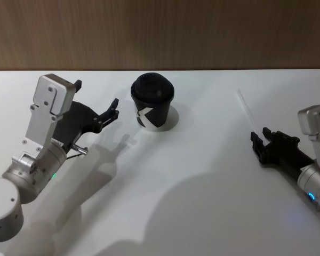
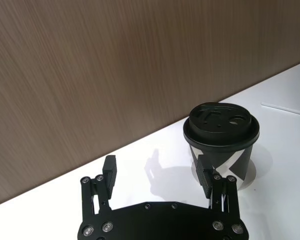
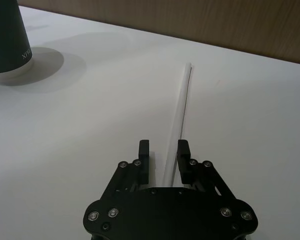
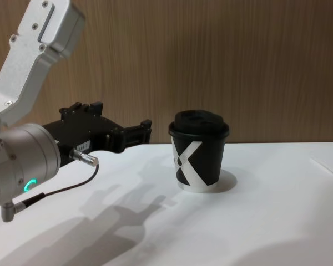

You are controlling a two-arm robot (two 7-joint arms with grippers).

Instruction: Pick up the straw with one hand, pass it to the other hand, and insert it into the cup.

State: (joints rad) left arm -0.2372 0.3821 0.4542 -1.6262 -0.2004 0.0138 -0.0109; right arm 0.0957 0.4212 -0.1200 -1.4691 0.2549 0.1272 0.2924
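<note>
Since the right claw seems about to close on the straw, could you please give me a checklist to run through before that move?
1. Straw lies flat on the table, apart from the cup: ok.
2. Right claw open, a finger either side of the straw's near end: ok.
3. Right claw low enough to pinch the straw: cannot tell.
4. Cup upright with lid on: ok.
5. Left claw open, held beside the cup, holding nothing: ok.
6. Lid's straw hole clear: cannot tell.

The straw (image 1: 245, 110) lies on the table (image 1: 192, 186), right of the cup (image 1: 153, 104).
</note>
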